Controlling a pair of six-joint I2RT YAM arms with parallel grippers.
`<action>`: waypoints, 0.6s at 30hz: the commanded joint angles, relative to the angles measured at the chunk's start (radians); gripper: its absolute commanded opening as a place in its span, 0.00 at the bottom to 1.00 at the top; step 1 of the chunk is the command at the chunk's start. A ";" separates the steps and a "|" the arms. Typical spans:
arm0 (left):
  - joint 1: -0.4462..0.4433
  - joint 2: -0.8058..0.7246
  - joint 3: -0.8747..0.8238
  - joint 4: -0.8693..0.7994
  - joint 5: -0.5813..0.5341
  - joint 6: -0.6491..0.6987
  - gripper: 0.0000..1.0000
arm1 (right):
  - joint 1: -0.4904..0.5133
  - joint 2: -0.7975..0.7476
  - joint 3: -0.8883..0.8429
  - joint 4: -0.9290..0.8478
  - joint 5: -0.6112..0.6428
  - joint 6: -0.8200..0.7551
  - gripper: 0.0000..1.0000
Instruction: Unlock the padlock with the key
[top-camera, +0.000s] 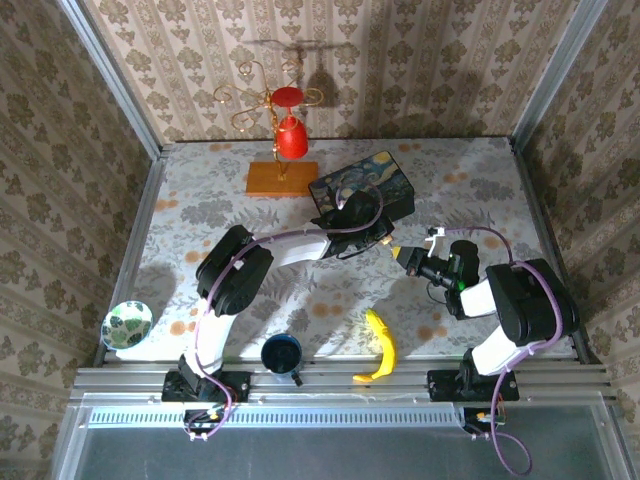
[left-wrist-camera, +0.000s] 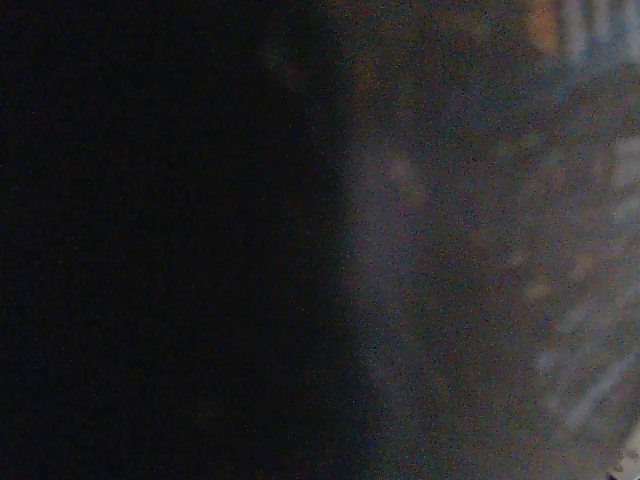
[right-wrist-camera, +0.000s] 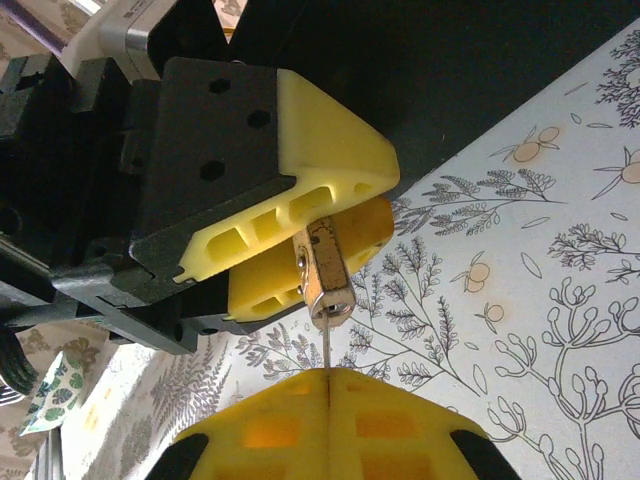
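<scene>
Over floral tablecloth (top-camera: 200, 200), beside blue box (top-camera: 385, 180): brass padlock (right-wrist-camera: 325, 275) clamped in left gripper (right-wrist-camera: 350, 225), long axis and silvery keyway end toward right gripper (right-wrist-camera: 327, 400), itself pinching key (right-wrist-camera: 327, 345).

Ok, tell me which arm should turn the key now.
Right. The right fingers are shut on the key, whose blade already reaches the padlock. The left fingers just clamp the padlock in place.

On the tabletop (top-camera: 200, 205), a mug tree (top-camera: 283, 150) stands left of the box (top-camera: 362, 185). Before the box, the padlock (right-wrist-camera: 325, 272) sits in the left claw (right-wrist-camera: 350, 215), with the key (right-wrist-camera: 326, 345) in the right claw (right-wrist-camera: 328, 388).
</scene>
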 joint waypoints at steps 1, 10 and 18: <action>0.007 -0.045 0.005 0.069 0.040 -0.032 0.00 | 0.006 -0.020 -0.002 -0.014 0.025 -0.028 0.00; 0.002 -0.043 0.002 0.075 0.046 -0.035 0.00 | 0.006 -0.006 0.009 -0.012 0.024 -0.026 0.00; 0.000 -0.037 -0.001 0.080 0.052 -0.042 0.00 | 0.010 0.001 0.018 -0.006 0.015 -0.029 0.00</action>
